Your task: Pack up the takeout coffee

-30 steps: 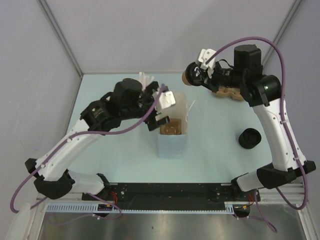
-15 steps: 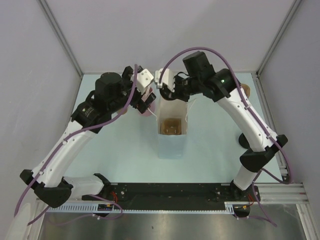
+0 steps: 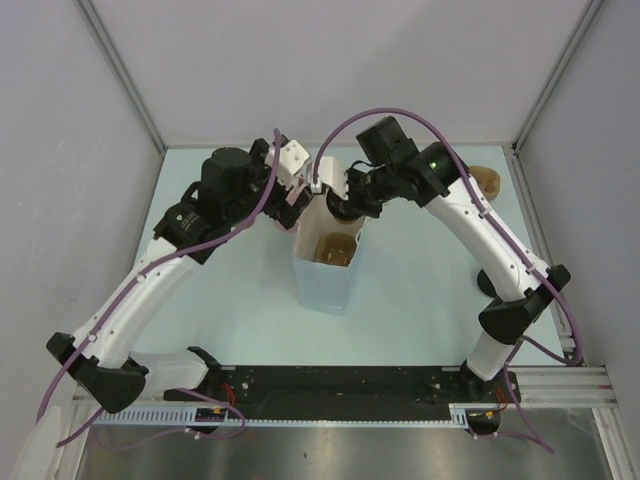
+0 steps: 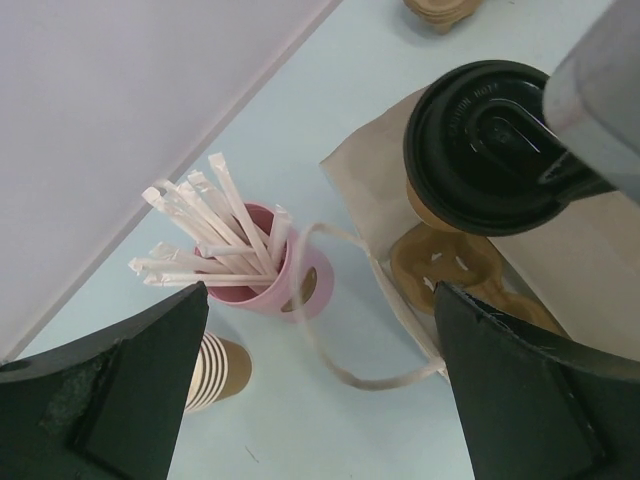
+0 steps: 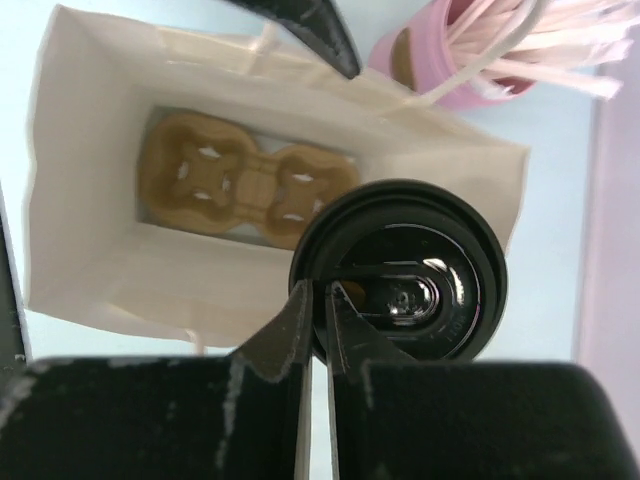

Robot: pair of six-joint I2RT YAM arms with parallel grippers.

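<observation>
1. Right jaws are all but closed, pinching the coffee [image 5: 400, 290] at the edge of its lid. Left jaws stand wide open and hold nothing.
2. A second ago the right arm [image 3: 480, 230] held the coffee near the far edge of the worktop [image 3: 420, 300], a little right of centre. It has since swung in, and the coffee now hangs at the mouth of the bag [image 3: 322, 285], over its far end.
3. The left arm [image 3: 160, 270], which was at the bag's mouth a second ago, has drawn back to the bag's far-left corner. Its jaws are now above the pink cup [image 4: 300, 290].
4. The bag has shifted too: it sits a little further left and looks skewed, where it stood square half a second ago.
5. For the task, I judge the carry done and the lowering to be the step in hand. The coffee is not yet seated in the carrier [image 5: 240, 185] on the bag's floor. How far its base has dipped below the rim I cannot tell.
6. The lid is round, glossy black plastic with a raised rim and a moulded sip slot. The cup under it is matt kraft paper.
7. The bag is thin, pale, creased paper with a rectangular mouth. The carrier is moulded brown pulp with two round wells, each cut through with small holes.
8. White paper-wrapped straws [image 4: 215, 225] bristle from the pink cup, and a stack of tan cups [image 4: 215, 370] stands near it.
</observation>
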